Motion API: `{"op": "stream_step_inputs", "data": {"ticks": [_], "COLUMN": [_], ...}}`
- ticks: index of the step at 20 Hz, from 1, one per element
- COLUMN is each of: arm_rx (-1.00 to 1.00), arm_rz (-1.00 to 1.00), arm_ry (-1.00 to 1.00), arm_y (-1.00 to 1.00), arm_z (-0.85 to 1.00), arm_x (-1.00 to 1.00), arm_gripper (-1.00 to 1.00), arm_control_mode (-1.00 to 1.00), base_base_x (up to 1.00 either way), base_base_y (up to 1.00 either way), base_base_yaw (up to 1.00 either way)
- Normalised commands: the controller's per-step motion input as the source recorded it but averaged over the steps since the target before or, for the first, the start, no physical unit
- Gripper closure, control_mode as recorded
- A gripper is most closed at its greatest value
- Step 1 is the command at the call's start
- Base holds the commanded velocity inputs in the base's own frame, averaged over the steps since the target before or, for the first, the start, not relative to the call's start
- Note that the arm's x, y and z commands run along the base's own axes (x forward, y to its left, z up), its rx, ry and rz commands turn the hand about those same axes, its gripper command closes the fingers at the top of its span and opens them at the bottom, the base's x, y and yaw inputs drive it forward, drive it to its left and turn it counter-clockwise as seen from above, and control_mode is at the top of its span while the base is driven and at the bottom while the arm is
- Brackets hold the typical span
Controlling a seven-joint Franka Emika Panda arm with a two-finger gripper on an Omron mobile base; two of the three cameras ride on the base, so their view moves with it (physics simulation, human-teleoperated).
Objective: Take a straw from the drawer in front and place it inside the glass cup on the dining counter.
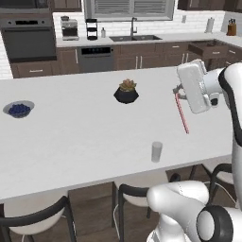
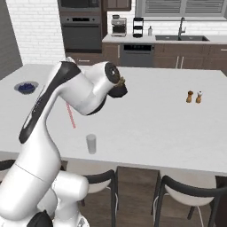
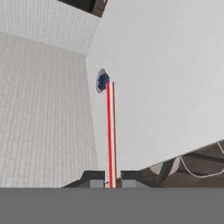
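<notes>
Straw (image 1: 182, 113): pinkish-red, thin, straight, pinched at its upper end between the two dark fingertips of the gripper (image 3: 112, 179), jaws clenched on it. Hanging slanted in the air above the dining counter (image 1: 85, 132), free end pointing down and slightly toward the chairs, touching nothing. Held by one end, probably so the long free length can go into a narrow opening first.

Glass cup (image 1: 156, 151): small, clear, upright near the chair-side edge of the counter, nothing visible inside. Straw apart from it, off to the side and higher; in the right base view the straw (image 2: 70, 115) sits up and to the left of the cup (image 2: 91, 143). Judged stage: straw fetched and carried over the island, lowering into the cup not yet done. Next move likely needs the straw swung closer to upright and its tip lined up over the rim; a slanted approach could knock the light tumbler over.

Farther out on the counter: a blue-filled bowl (image 1: 19, 109) near the far left, contents small and dark blue, looking like berries. A black pot (image 1: 126, 94) holding a small succulent near the middle. Two tiny shakers (image 2: 194, 96) standing close together well to the right. Drawer (image 1: 208, 48) at the wall-side cabinets apparently left pulled open, interior too far off to read.
</notes>
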Motion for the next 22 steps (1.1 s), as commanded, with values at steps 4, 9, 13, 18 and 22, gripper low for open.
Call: {"op": "stream_step_inputs", "data": {"ticks": [4, 9, 13, 18, 22], "arm_rx": [0.30, 0.12, 0.00, 0.00, 0.00], "arm_rz": [0.03, 0.00, 0.00, -0.01, 0.00], "arm_ry": [-0.13, -0.03, 0.00, 0.00, -0.03], "arm_y": [0.00, 0.00, -0.01, -0.14, -0.25], "arm_z": [0.00, -0.05, -0.16, -0.25, -0.31], "arm_x": [0.28, 0.33, 0.43, 0.24, 0.00], "arm_gripper": [1.00, 1.00, 1.00, 1.00, 1.00], "arm_control_mode": [-1.00, -1.00, -1.00, -1.00, -1.00], "base_base_x": [0.00, 0.00, 0.00, 0.00, 0.00], "base_base_y": [0.00, 0.00, 0.00, 0.00, 0.00], "base_base_yaw": [0.00, 0.00, 0.00, 0.00, 0.00]}}
